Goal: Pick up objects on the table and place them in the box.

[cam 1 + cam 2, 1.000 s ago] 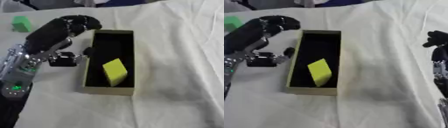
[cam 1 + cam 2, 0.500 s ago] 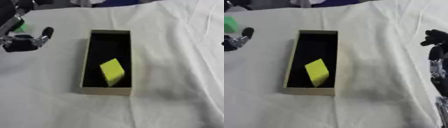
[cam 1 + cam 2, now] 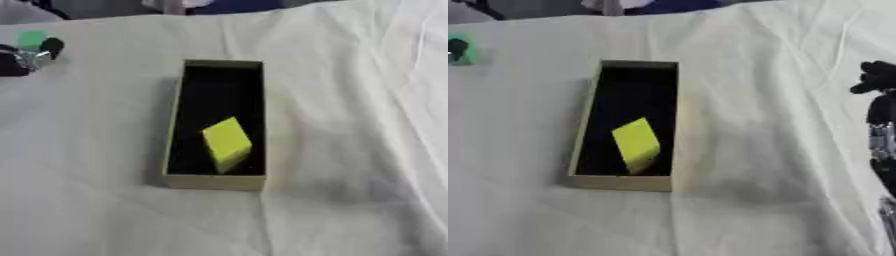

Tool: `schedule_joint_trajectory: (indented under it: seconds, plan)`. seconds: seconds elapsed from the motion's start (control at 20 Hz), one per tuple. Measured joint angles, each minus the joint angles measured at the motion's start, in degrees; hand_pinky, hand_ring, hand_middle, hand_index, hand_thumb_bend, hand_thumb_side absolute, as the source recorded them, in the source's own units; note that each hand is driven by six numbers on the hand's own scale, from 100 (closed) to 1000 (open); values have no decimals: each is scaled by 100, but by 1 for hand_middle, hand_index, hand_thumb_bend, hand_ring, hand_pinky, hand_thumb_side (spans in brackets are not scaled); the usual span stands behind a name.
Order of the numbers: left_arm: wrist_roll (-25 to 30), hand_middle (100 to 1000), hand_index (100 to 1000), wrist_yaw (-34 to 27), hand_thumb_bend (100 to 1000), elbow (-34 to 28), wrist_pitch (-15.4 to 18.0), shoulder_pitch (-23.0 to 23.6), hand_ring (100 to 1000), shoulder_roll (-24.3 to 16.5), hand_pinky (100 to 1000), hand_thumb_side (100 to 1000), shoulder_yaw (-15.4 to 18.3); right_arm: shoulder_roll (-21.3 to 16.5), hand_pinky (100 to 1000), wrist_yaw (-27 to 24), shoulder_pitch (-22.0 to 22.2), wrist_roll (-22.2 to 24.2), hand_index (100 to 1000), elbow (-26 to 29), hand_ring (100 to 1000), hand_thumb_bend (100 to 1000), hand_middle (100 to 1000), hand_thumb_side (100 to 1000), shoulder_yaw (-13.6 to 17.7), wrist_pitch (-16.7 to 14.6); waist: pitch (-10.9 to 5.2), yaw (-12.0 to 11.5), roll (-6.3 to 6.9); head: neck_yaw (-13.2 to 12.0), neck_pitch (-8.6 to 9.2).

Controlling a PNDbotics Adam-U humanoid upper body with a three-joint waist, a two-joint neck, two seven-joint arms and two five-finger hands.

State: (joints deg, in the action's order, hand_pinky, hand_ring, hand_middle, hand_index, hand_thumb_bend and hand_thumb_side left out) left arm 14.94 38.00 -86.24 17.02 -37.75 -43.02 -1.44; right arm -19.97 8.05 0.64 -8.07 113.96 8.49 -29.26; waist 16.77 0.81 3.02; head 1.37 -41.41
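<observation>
Left hand (image 3: pixel 26 56) is way off at the far left edge, right by the green block (image 3: pixel 32 38); can't tell if its fingers are apart or together. Right hand (image 3: pixel 878 80) sits at the right edge, fingers open, holding nothing. Yellow block (image 3: pixel 227 144) lies tilted inside the box (image 3: pixel 213 182) mid-table, on the white cloth (image 3: pixel 350 150).

Yellow block (image 3: pixel 636 144) inside box (image 3: pixel 579 145)

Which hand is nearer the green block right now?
Left. The left hand sits right by the green block at the far left; the right hand is across the table, beyond the box.
</observation>
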Motion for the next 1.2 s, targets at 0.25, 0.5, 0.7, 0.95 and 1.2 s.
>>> schedule_joint_trajectory:
  seconds: [0.25, 0.5, 0.7, 0.95, 1.2]
  plan:
    - [143, 886, 923, 11, 409, 790, 187, -256, 908, -92, 838, 100, -4, 0, 823, 35, 22, -4, 827, 0, 838, 100, 552, 721, -2, -4, 22, 23, -16, -82, 53]
    - [421, 875, 915, 67, 493, 1559, 296, -656, 908, -91, 840, 100, -82, -1, 824, 52, 36, -10, 827, 0, 838, 100, 552, 724, -4, -9, 63, 33, -17, -155, 90]
    - [573, 877, 917, 266, 508, 2232, 332, -1023, 909, -48, 838, 100, -121, -1, 824, 85, 36, -11, 827, 0, 839, 100, 552, 725, -7, -11, 83, 39, -11, -192, 144]
    - [630, 888, 924, 561, 520, 3030, 373, -1436, 911, 124, 838, 100, -117, -1, 825, 92, 35, -7, 827, 0, 839, 100, 552, 728, -37, -9, 107, 95, 6, -257, 227]
    - [486, 889, 920, 1046, 547, 3627, 330, -1709, 910, 225, 839, 100, -40, -1, 825, 111, 32, 3, 827, 0, 840, 100, 551, 731, -42, -18, 163, 158, 20, -336, 318]
